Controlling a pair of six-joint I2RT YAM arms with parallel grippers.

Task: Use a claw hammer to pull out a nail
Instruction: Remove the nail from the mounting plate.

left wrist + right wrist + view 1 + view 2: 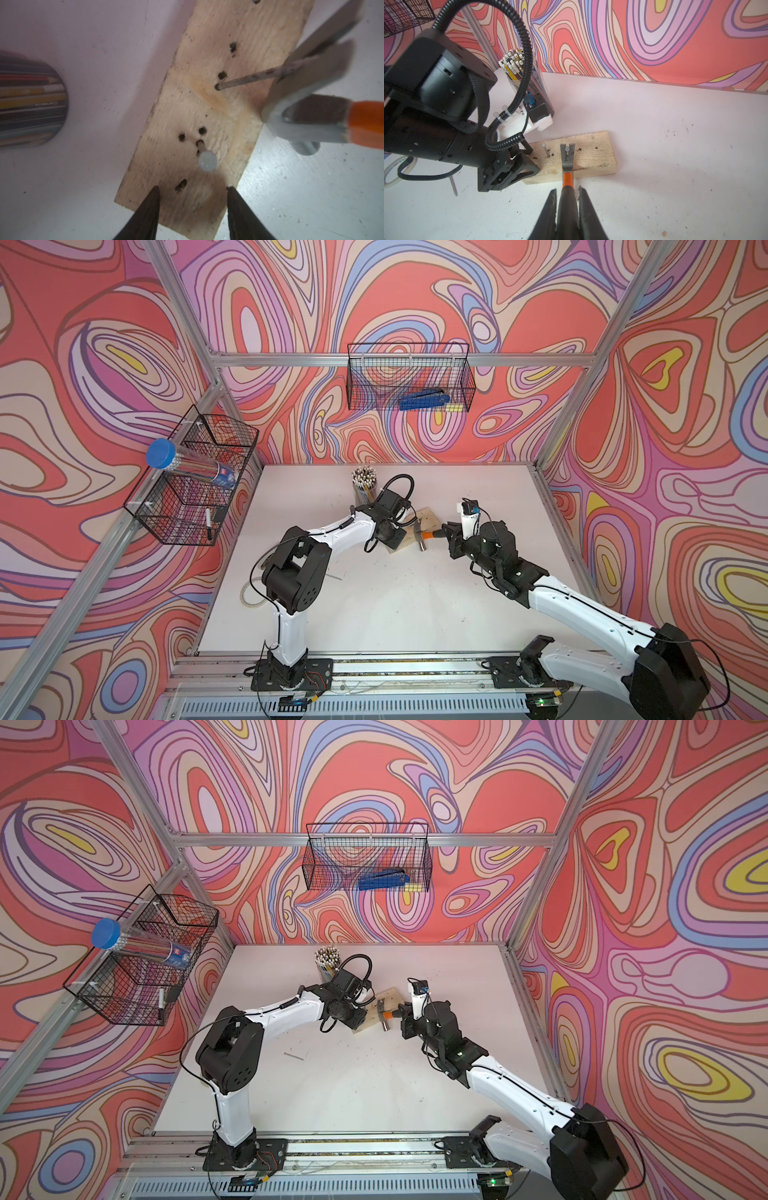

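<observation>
The claw hammer (566, 162) has a silver head and an orange and black handle, and my right gripper (566, 188) is shut on the black part of the handle. Its forked claw sits around the head of a nail (567, 149) that stands out of a pale wooden block (591, 158). In the left wrist view this nail (249, 78) shows a long bare shank leaning from its hole into the claw. A second nail (207, 162) stands nearer my left gripper (192, 187), which is open with its fingertips (155, 190) on the block's end. Both top views show the hammer (424, 537) (384, 1017) between the arms.
A clear cup of pencils (365, 485) stands just behind the left wrist. A tape roll (249, 593) and a thin loose pin (293, 1054) lie on the table by the left arm. Wire baskets (409, 377) (195, 481) hang on the walls, one holding a blue tool (424, 398).
</observation>
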